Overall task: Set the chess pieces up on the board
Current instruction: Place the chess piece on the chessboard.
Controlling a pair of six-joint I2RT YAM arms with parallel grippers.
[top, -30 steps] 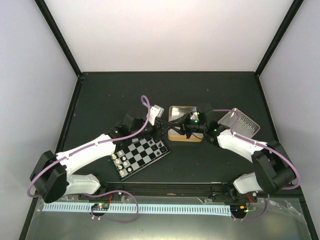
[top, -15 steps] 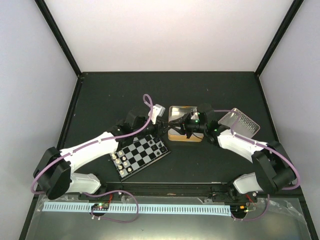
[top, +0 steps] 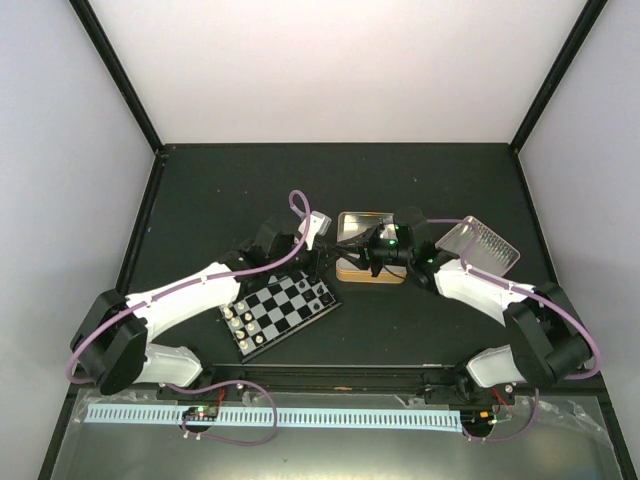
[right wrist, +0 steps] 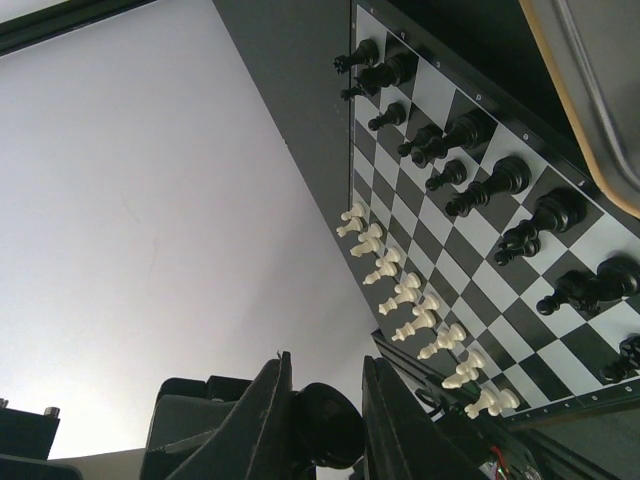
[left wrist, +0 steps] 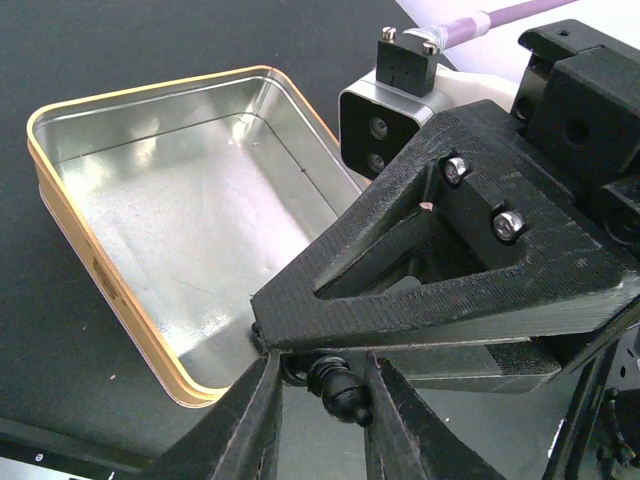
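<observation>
One black piece (left wrist: 338, 388) seems mid-handover: left gripper pinches it, right gripper flanks it closely, hold unclear; next, left should release.

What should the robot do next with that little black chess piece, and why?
Probably close the right end effector on the black chess piece, so the left end effector can release it: the left one pinches it, and the right fingers sit either side of it.
</observation>
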